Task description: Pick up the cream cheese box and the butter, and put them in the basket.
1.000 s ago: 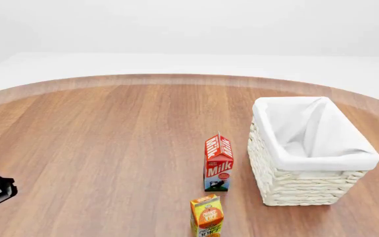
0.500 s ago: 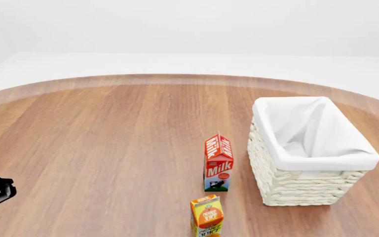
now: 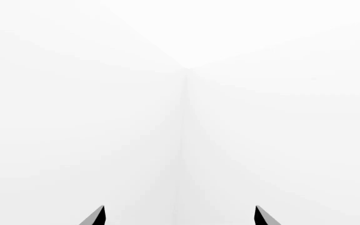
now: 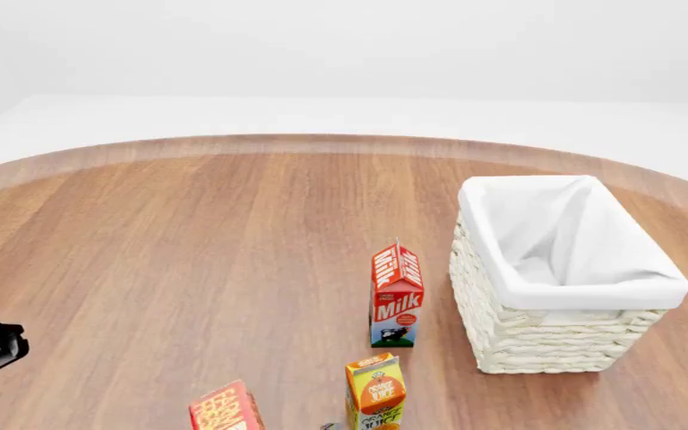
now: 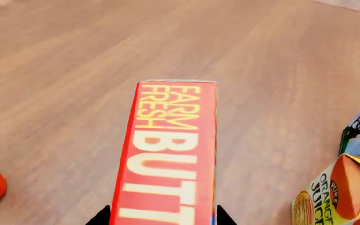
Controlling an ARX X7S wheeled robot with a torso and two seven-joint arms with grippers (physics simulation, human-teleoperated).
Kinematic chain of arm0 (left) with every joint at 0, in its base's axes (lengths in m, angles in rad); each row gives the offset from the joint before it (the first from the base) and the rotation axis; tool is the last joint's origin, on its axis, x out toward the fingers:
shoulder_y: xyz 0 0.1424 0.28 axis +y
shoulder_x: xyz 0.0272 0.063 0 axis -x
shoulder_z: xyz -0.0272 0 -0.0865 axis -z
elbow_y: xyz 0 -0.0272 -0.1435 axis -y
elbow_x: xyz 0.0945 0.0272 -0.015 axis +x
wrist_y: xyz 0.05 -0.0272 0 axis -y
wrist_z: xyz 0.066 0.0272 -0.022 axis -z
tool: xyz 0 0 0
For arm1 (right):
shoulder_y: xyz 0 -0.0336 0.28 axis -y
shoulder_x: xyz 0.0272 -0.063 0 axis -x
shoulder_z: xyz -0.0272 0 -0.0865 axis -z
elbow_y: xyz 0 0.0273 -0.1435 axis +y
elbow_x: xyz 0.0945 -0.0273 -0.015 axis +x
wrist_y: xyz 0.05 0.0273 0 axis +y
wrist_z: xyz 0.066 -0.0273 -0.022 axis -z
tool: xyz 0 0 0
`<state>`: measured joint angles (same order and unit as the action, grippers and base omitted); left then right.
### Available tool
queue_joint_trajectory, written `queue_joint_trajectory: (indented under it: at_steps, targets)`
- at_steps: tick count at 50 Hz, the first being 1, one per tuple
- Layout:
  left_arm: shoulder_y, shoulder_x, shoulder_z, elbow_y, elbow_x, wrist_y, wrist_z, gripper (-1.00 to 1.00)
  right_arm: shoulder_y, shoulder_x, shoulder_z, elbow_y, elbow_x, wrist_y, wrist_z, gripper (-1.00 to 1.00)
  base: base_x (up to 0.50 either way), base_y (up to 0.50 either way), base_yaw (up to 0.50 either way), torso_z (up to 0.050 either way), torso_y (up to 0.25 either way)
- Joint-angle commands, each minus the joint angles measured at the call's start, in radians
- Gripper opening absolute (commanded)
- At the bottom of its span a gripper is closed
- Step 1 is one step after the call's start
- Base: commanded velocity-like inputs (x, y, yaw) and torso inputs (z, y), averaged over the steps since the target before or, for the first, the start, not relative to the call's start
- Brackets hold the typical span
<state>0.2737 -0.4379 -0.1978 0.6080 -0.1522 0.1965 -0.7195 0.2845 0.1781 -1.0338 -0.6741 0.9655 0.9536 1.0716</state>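
The butter [image 5: 170, 154] sits between the 2 fingertips of the right gripper [image 5: 161, 216], which appear clamped on its near end, 1 tip at each long edge. Its long axis runs straight out ahead of the fingers, lettered face toward the camera, and it seems lifted off the table [image 5: 61, 70]. In the head view only its top corner shows at the lower edge.

The basket [image 4: 565, 278] lies well off to the carrying side, so the move ahead is probably a sweep that way. Between the 2 stand the orange juice carton [image 4: 375, 391], just beside the butter, and the milk carton [image 4: 397, 295] farther out, near the basket wall; either could be clipped unless the box passes above them.

The left gripper [image 3: 180, 216] faces blank white, fingertips apart, holding nothing. The cream cheese box is not visible.
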Motion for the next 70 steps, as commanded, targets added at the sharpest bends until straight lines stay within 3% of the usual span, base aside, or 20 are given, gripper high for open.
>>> queue_joint_trajectory:
  at_steps: [1,7,15,20,23,29,42,45,53,58,64,70]
  targets:
    - [-0.003,0.019,-0.023,-0.007,0.008,-0.002,0.023,1.0,0.089,-0.071,0.062,-0.214,0.03,0.092,0.119,-1.0,0.0,0.0,0.0,0.0,0.0]
    - [-0.001,0.017,-0.028,-0.001,0.005,-0.004,0.021,1.0,0.138,-0.109,0.096,-0.281,0.119,0.149,0.214,-1.0,0.0,0.0,0.0,0.0,0.0]
    - [0.002,0.015,-0.033,0.015,0.002,-0.013,0.018,1.0,0.294,-0.154,0.216,-0.338,0.461,0.179,0.493,-1.0,0.0,0.0,0.0,0.0,0.001]
    - [0.005,0.013,-0.038,0.028,0.0,-0.02,0.015,1.0,0.291,-0.145,0.377,-0.362,0.561,0.263,0.499,-1.0,0.0,0.0,0.0,0.0,0.0]
    - [0.01,0.012,-0.045,0.033,-0.002,-0.021,0.013,1.0,0.314,-0.089,0.451,-0.372,0.608,0.257,0.499,-1.0,0.0,0.0,0.0,0.0,0.003]
    - [0.013,0.011,-0.048,0.045,0.0,-0.025,0.011,1.0,0.399,0.073,0.474,-0.373,0.655,0.128,0.499,-1.0,0.0,0.0,0.0,0.0,0.0]
    - [0.032,0.004,-0.076,0.087,-0.009,-0.041,0.002,1.0,0.716,0.42,0.234,-0.373,0.711,-0.26,0.499,-1.0,0.0,0.0,0.0,0.001,0.001]
    - [0.039,0.002,-0.088,0.099,-0.014,-0.047,-0.002,1.0,0.808,0.502,0.23,-0.373,0.789,-0.319,0.499,-1.0,0.0,0.0,0.0,0.0,0.003]
    - [0.056,-0.003,-0.119,0.131,-0.026,-0.058,-0.009,1.0,0.955,0.723,0.332,-0.373,0.97,-0.301,0.499,-1.0,0.0,0.0,0.0,0.001,0.001]
    - [0.048,0.0,-0.102,0.119,-0.017,-0.054,-0.006,1.0,1.115,0.887,0.306,-0.373,1.048,-0.318,0.499,-1.0,0.0,0.0,0.0,0.0,0.0]
    - [0.045,-0.001,-0.098,0.116,-0.015,-0.056,-0.006,1.0,1.379,0.967,0.115,-0.372,1.078,-0.337,0.498,-1.0,0.0,0.0,0.0,0.0,0.002]
    - [0.039,-0.001,-0.089,0.114,-0.011,-0.06,-0.005,1.0,1.449,0.99,0.118,-0.25,1.016,-0.185,0.371,-1.0,0.0,0.0,0.0,0.0,0.0]
